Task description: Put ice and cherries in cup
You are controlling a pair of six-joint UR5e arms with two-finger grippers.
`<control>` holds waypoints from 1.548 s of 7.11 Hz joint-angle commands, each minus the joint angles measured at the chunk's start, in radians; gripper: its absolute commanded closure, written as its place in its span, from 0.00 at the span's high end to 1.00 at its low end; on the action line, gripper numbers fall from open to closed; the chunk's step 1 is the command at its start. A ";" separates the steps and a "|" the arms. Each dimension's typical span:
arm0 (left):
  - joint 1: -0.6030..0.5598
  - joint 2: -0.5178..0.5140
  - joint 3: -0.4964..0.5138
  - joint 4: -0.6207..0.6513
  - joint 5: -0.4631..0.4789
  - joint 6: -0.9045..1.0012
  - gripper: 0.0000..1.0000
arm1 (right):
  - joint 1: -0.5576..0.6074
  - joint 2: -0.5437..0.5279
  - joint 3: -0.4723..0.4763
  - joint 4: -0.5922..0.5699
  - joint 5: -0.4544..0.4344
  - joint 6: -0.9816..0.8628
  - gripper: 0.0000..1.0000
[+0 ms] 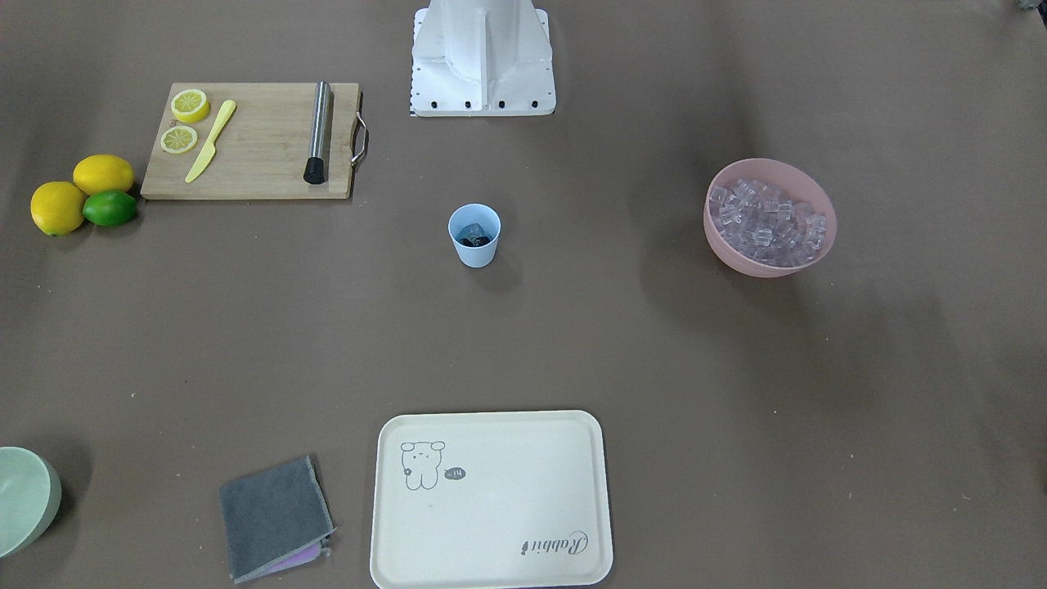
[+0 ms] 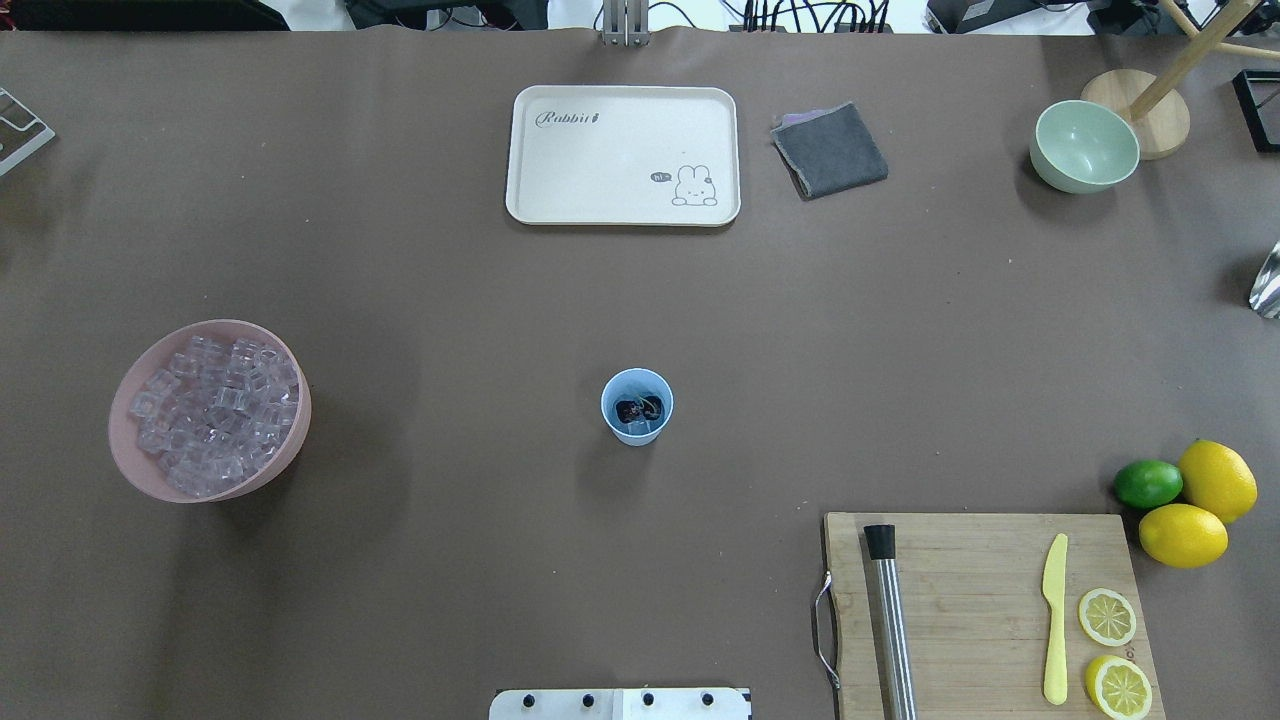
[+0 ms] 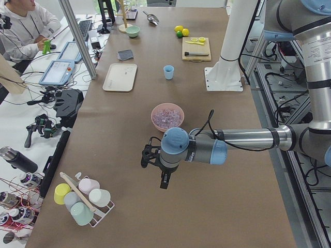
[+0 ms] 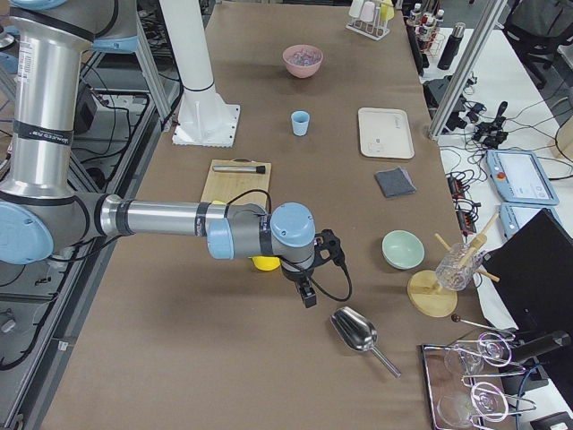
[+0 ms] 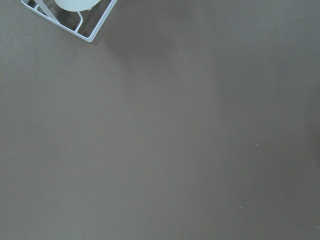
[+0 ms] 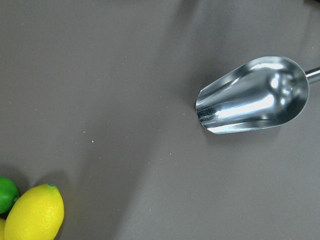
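Green bowl (image 1: 29, 499) half off the front view's edge

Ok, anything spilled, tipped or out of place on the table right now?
Nothing stands out. The cup stands upright with the cherries inside. The ice sits heaped in the pink bowl, with no loose cubes visible on the table around it. The metal scoop lies empty on the table.
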 commanded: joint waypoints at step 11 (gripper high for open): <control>0.032 -0.045 0.015 0.001 0.004 -0.001 0.98 | 0.002 -0.012 0.009 0.003 0.000 0.008 1.00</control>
